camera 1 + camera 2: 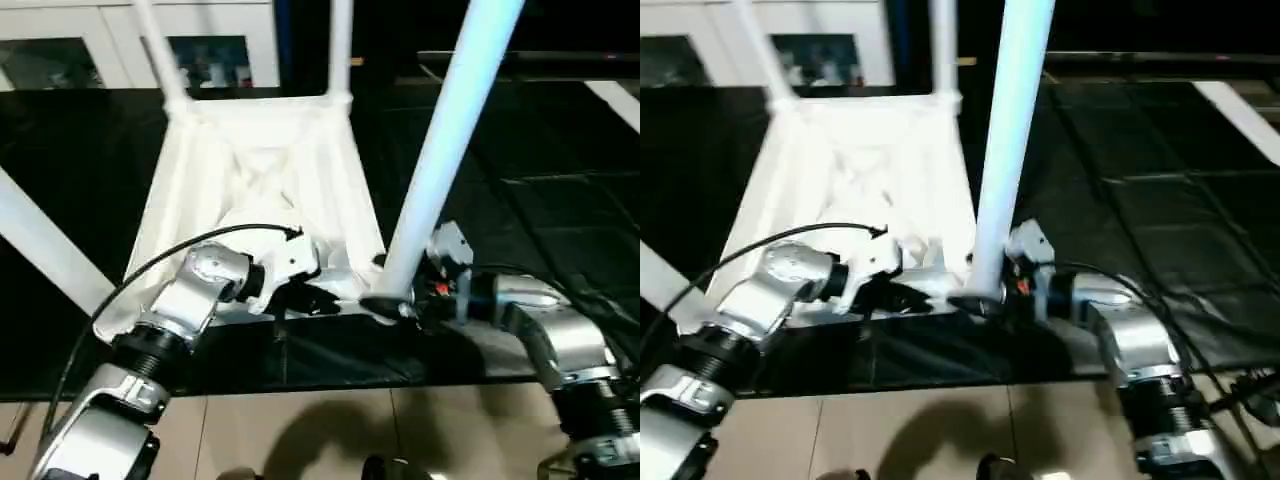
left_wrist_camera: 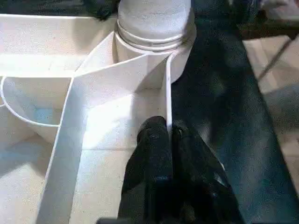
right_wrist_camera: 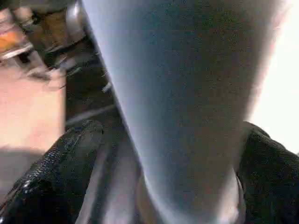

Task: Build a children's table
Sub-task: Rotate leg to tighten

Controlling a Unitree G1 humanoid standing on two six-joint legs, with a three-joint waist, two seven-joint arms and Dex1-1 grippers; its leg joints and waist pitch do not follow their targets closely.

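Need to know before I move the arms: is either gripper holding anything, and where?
Left gripper is shut on the table top, pinching its edge wall by the corner socket. Right gripper stands open around the leg.

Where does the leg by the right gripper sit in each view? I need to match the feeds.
Left eye: leg slants from top right down to the top's near right corner.
Right eye: leg stands near centre, base at that corner.
Left wrist: its base sits in the corner socket.
Right wrist: leg rises between two black fingers.
Shared landmark: the corner socket.
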